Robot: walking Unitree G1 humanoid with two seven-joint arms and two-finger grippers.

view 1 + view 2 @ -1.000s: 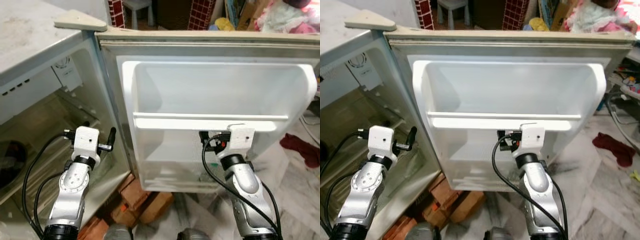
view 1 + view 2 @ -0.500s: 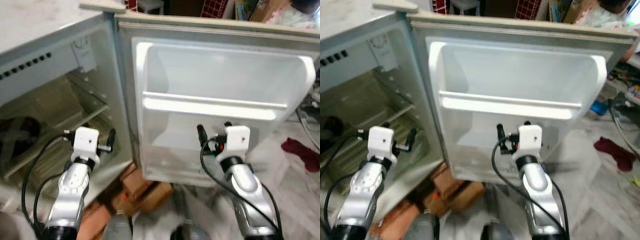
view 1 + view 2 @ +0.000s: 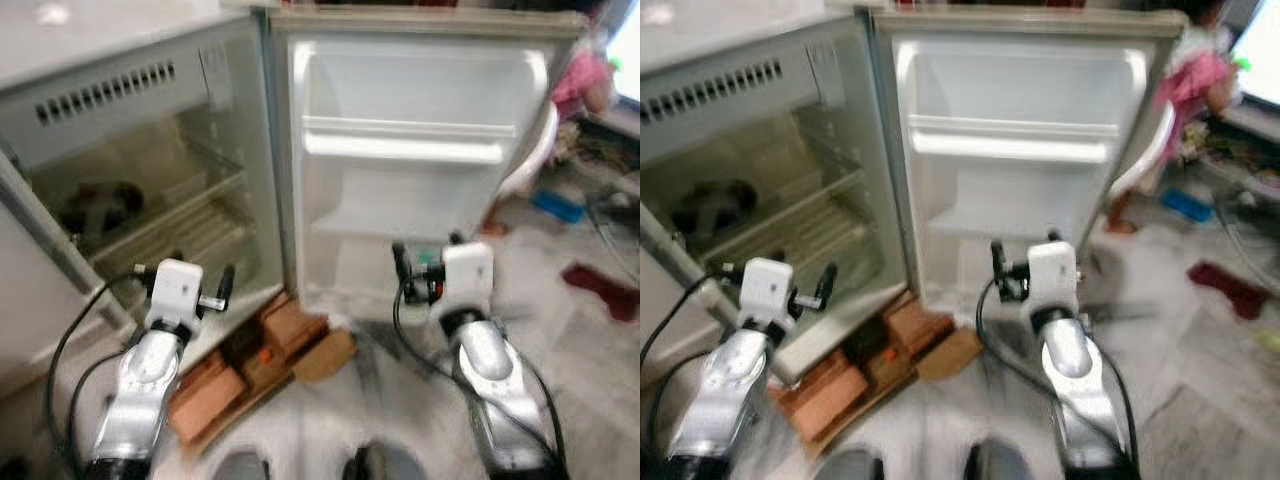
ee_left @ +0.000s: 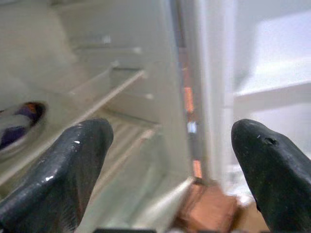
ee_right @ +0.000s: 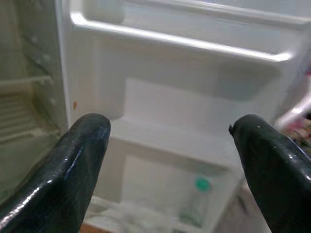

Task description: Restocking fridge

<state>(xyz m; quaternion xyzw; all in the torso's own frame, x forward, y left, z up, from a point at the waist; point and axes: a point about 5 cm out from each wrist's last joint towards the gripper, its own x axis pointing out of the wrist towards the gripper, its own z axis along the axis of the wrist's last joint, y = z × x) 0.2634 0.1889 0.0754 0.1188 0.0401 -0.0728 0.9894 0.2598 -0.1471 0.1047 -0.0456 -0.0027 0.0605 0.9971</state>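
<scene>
A small fridge stands open in front of me, its door swung wide to the right. The door has a white rail shelf with nothing on it. In the bottom door shelf stands a clear bottle with a green cap. A dark round object lies on the wire shelf inside. My left gripper is open and holds nothing, low before the fridge's lower edge. My right gripper is also open and holds nothing, short of the door's bottom. The head views are blurred.
Brown bricks prop the fridge off the tiled floor. A red cloth and a blue object lie on the floor at the right. Pink clothing sits behind the door's far edge.
The whole picture has pulled back and shifted, so the camera has moved away from the fridge. More floor and bricks show. Both arms keep the same pose, fingers still open.
</scene>
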